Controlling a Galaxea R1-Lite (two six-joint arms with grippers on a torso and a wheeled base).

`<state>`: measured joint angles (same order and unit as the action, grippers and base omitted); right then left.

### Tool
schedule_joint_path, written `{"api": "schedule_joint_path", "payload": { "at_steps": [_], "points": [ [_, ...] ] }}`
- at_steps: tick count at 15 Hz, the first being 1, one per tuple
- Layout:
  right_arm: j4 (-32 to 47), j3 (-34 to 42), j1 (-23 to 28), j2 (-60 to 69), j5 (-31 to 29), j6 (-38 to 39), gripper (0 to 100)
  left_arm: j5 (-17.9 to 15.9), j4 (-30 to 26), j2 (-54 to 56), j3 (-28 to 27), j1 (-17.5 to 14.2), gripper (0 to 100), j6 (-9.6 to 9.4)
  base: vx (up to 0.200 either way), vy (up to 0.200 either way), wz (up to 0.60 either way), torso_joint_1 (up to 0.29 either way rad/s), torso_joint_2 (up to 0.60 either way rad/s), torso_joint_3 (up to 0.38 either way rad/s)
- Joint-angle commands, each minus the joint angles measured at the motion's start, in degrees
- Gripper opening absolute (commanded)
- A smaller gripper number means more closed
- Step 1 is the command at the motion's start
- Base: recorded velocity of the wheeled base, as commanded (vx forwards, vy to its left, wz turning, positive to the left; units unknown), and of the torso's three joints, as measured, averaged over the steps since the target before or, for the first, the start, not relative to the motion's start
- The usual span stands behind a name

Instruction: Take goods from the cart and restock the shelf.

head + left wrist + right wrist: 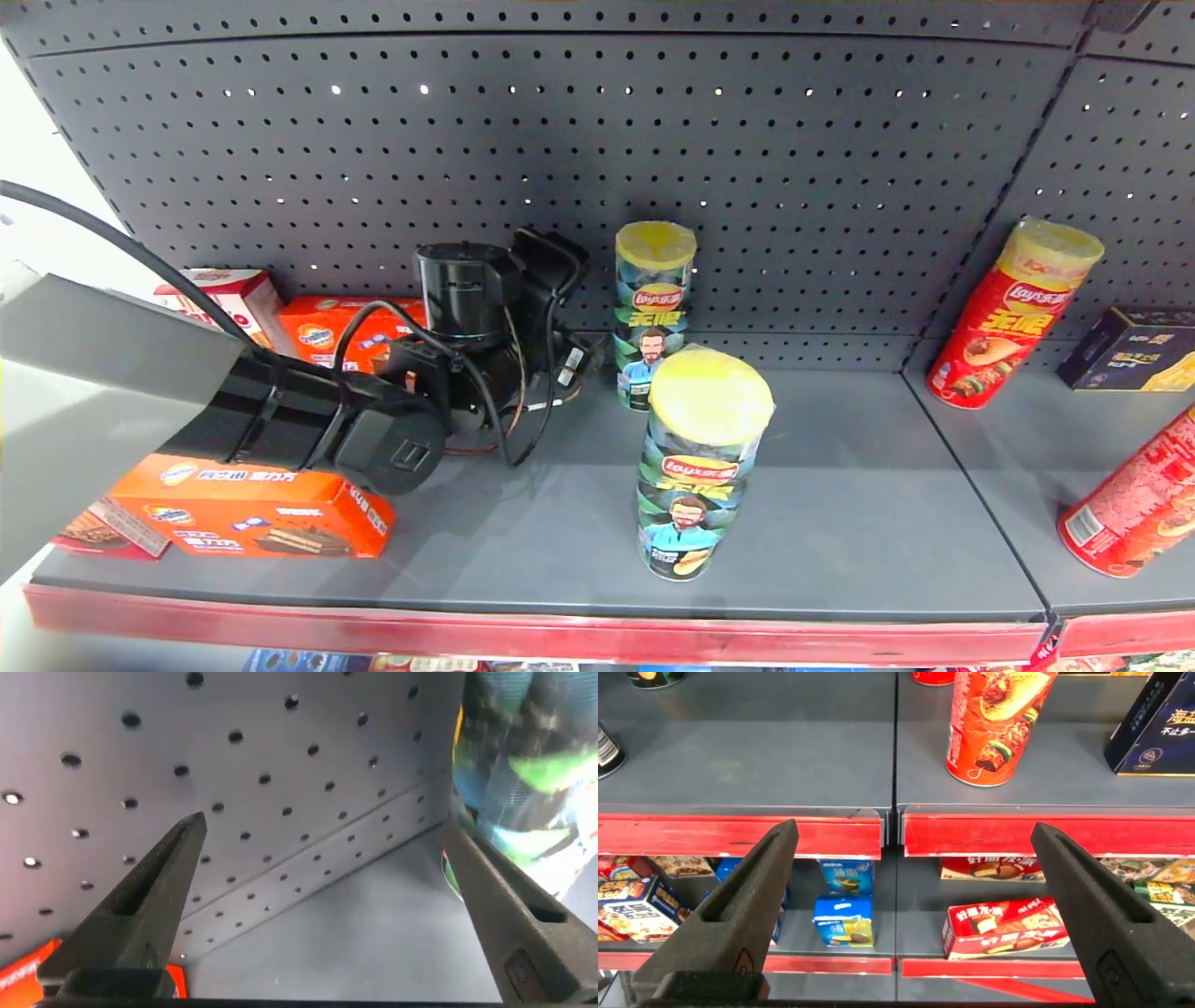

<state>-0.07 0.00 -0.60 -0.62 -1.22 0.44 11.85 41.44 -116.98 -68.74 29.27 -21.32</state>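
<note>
On the grey shelf (859, 504), 2 green chip cans with yellow lids stand upright. The rear can (654, 308) is close to the pegboard back wall (747, 159). The front can (702, 462) stands nearer the shelf's red edge, apart from the rear can.

My left tool (322, 835) is over the shelf just beside the rear can, its 2 fingers spread apart with nothing between them. In the left wrist view the can lies at the outer side of 1 finger (505, 905); I cannot tell whether they touch. My right tool (915, 831) hangs before the shelf's red edge, also spread and empty, facing a red can (994, 723) that stands on the shelf. An orange box (252, 509) lies flat under my left arm.

I judge these cans to be light, stiff tubes with glossy, somewhat slippery walls. They are tall enough to tip at a nudge and could dent under a hard squeeze. I would grip one across the round wall at mid-height, below the lid, with gentle pressure.
</note>
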Motion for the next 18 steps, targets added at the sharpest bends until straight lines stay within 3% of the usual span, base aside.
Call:
{"api": "schedule_joint_path", "payload": {
  "at_steps": [1,4,8,10,13,16,17,18],
  "points": [
    [0.0,0.0,0.0,-0.1,0.0,0.0,100,0.6,0.2,4.2,3.8,0.0,100,0.32,0.000,0.000,0.00,0.000,0.00,0.000],
    [0.0,0.0,0.0,-0.1,0.0,0.0,100,1.8,1.9,14.7,10.9,0.3,100,3.22,0.000,0.000,0.00,0.000,0.00,0.000],
    [0.0,0.0,0.0,-0.1,0.0,0.0,100,2.7,2.2,26.2,13.0,1.8,100,4.97,0.000,0.000,0.00,0.000,0.00,0.000],
    [0.0,0.0,0.0,-0.1,0.0,0.0,100,3.1,2.1,35.1,20.8,2.2,100,5.68,0.000,0.000,0.00,0.000,0.00,0.000],
    [0.0,0.0,0.0,-0.1,0.0,0.0,100,3.0,1.3,55.5,38.2,2.3,100,7.70,0.000,0.000,0.00,0.000,0.00,0.000],
    [0.0,0.0,0.0,-0.1,0.0,0.0,100,3.1,-6.7,72.8,44.4,2.2,100,7.87,0.000,0.000,0.00,0.000,0.00,0.000],
    [0.0,0.0,0.0,-0.1,0.0,0.0,100,3.0,-13.4,81.9,47.2,0.4,100,8.31,0.000,0.000,0.00,0.000,0.00,0.000],
    [0.0,0.0,0.0,-0.1,0.0,0.0,100,2.8,-17.6,88.0,48.9,-6.1,100,9.02,0.000,0.000,0.00,0.000,0.00,0.000]
  ]
}}
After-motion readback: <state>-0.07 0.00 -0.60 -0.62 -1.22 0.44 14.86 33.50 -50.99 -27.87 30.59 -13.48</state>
